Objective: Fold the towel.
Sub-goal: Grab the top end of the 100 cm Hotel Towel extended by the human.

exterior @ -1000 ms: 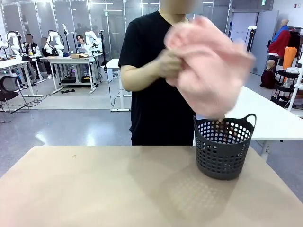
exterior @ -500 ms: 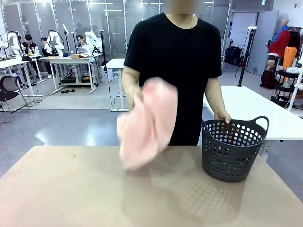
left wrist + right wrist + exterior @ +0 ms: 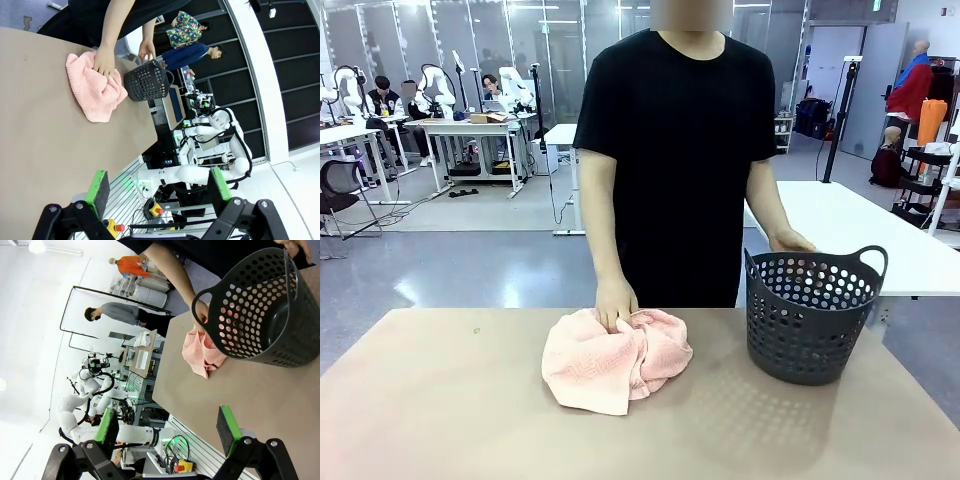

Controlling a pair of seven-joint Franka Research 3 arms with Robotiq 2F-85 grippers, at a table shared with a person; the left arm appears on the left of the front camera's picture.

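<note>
Towel (image 3: 616,363) lies crumpled, well apart from fingers (image 3: 98,189).

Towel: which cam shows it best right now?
Front view: the towel lies crumpled mid-table with its whole outline visible, and the person's hand rests on its far edge. The left wrist view shows it whole, but smaller and sideways. In the right wrist view it is partly hidden behind the dark basket.
</note>
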